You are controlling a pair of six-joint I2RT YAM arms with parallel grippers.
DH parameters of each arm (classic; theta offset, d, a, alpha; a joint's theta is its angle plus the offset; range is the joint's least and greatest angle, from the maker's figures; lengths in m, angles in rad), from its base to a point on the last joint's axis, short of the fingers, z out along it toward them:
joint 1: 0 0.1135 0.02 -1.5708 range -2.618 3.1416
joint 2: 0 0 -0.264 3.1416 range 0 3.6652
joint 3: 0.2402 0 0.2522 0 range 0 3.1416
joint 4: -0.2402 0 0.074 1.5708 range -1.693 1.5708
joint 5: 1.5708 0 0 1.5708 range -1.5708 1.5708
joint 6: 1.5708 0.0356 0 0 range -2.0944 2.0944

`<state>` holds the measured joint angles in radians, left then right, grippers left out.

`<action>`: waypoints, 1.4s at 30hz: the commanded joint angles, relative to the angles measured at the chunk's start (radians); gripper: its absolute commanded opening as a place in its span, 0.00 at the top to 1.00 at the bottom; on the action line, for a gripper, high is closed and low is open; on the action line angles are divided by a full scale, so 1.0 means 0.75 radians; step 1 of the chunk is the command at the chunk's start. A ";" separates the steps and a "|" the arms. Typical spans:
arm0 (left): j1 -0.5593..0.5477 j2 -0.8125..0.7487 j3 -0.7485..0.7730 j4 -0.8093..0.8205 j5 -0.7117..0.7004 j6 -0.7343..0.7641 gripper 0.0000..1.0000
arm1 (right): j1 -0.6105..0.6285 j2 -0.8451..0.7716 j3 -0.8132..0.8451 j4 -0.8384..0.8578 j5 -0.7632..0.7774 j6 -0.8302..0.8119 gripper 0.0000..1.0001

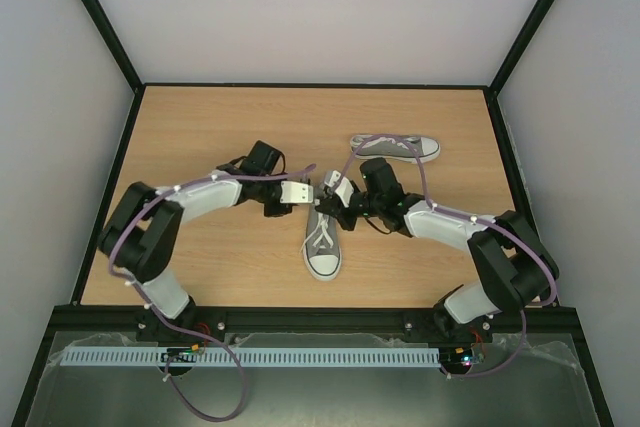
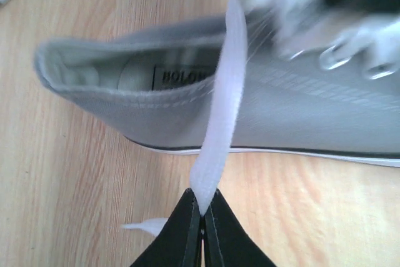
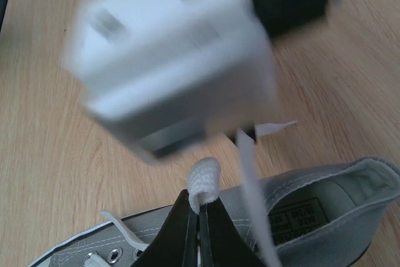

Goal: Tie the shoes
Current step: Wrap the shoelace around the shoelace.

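Left claw [image 2: 202, 212] pinches a lace [image 2: 222, 92], its upper end blurred.

On the wooden desk [image 1: 200, 127] the near shoe [image 1: 323, 247] stands upright mid-desk; the far shoe [image 1: 395, 147] lies behind it, toward the right.

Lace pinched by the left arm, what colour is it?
White lace, seen best in the left wrist view against the grey shoe.
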<state>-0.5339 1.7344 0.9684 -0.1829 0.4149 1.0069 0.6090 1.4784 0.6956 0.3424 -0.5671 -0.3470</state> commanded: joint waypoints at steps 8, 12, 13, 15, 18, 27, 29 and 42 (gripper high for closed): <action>-0.184 -0.373 -0.046 -0.442 0.249 -0.332 0.98 | 0.000 -0.081 -0.077 0.074 0.085 0.184 0.99; -0.325 -0.389 -0.021 -0.422 0.281 -0.457 0.98 | 0.000 -0.108 -0.102 0.083 0.125 0.216 0.99; -0.353 -0.385 0.000 -0.408 0.295 -0.491 0.98 | 0.000 -0.114 -0.108 0.085 0.131 0.218 0.99; -0.400 -0.371 0.030 -0.358 0.309 -0.550 0.98 | 0.000 -0.125 -0.120 0.094 0.129 0.224 0.99; -0.449 -0.337 0.054 -0.289 0.306 -0.624 0.97 | 0.000 -0.125 -0.122 0.094 0.126 0.232 0.99; -0.502 -0.235 0.091 -0.028 0.302 -0.936 0.93 | 0.000 -0.120 -0.116 0.086 0.133 0.223 0.99; -0.524 -0.213 0.092 0.025 0.296 -0.972 0.91 | -0.001 -0.120 -0.114 0.085 0.134 0.223 0.99; -0.630 -0.227 0.065 0.068 0.110 -0.767 0.49 | 0.000 -0.126 -0.110 0.067 0.135 0.217 0.99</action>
<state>-0.9783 1.5837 1.0107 -0.1139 0.5808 0.2863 0.5987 1.4033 0.6136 0.3946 -0.4427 -0.1745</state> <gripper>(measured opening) 0.474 0.016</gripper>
